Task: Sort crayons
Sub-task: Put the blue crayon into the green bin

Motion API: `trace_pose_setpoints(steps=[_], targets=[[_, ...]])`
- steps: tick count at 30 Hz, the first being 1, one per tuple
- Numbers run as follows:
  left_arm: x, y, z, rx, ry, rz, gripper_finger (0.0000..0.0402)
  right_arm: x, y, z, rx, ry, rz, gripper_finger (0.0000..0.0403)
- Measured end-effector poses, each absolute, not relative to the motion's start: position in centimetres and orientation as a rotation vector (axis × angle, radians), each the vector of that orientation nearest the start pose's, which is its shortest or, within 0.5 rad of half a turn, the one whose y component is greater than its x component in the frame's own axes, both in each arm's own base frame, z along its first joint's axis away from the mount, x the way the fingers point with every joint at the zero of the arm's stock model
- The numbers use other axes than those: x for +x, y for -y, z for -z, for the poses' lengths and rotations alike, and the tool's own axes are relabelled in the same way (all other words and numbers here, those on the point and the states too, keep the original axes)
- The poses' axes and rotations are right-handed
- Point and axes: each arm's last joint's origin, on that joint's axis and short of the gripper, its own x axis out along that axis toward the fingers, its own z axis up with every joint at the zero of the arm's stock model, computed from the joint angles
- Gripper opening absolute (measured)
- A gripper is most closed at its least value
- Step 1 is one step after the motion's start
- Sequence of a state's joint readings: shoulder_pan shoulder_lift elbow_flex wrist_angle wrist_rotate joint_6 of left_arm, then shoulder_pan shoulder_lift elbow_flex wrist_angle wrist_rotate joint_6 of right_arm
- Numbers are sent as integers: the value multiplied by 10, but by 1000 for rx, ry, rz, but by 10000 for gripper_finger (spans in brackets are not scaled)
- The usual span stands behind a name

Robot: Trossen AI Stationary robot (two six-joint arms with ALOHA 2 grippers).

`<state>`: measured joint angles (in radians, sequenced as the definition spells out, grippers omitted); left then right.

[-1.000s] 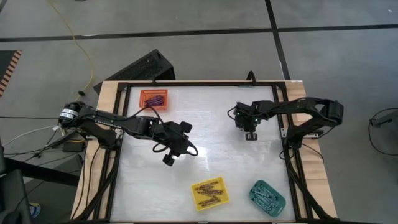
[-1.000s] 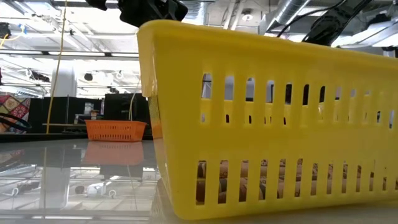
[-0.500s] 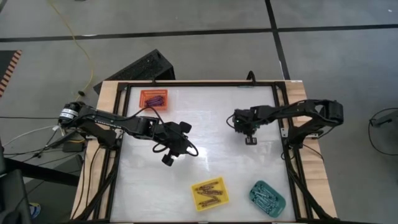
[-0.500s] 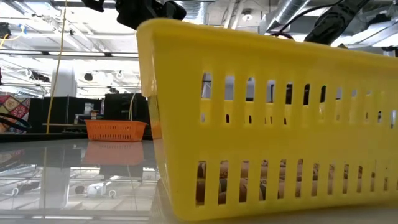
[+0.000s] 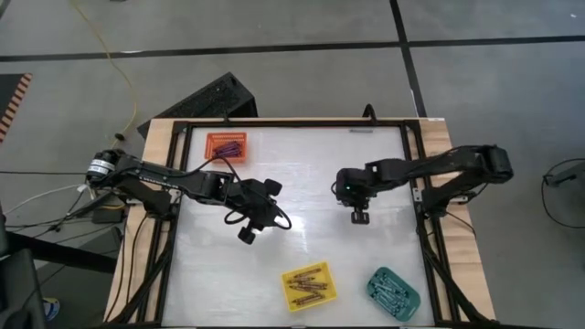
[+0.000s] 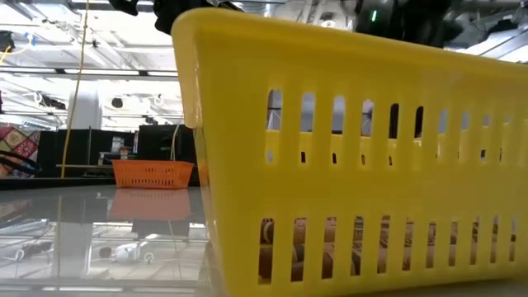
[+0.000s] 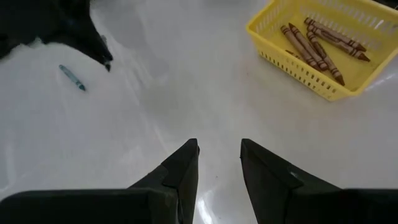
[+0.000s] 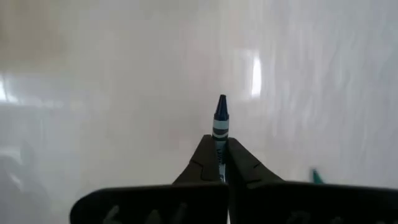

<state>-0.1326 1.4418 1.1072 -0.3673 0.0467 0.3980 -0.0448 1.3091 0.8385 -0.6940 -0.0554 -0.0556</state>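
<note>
With the right gripper (image 8: 219, 163) pinched tight on a blue crayon (image 8: 219, 120) poking out past its tips, this looks like mid-sort carry, next up the teal tray (image 5: 393, 287) well below it, left gripper (image 7: 219, 163) idling spread

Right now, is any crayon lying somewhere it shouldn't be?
Yes. One teal-blue crayon lies loose on the bare table, outside every tray. The right gripper is shut on a blue crayon, so that one isn't sorted either.
</note>
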Motion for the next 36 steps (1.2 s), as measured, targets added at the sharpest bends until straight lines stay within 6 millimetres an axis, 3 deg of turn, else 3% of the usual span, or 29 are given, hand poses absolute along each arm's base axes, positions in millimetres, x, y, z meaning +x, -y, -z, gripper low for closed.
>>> trace_pose_setpoints(steps=[8, 14, 25, 36], targets=[[310, 43, -281, 413, -633, 306, 110, 225, -31, -266, 128, -945, -64, 0], [310, 43, -281, 435, -624, 312, 110, 218, -66, -283, 240, -888, -99, 0], [315, 40, -288, 517, -532, 310, 110, 203, -129, -278, 422, -881, -58, 0], [322, 14, -297, 512, -428, 286, 110, 188, -181, -252, 557, -967, 22, 0]])
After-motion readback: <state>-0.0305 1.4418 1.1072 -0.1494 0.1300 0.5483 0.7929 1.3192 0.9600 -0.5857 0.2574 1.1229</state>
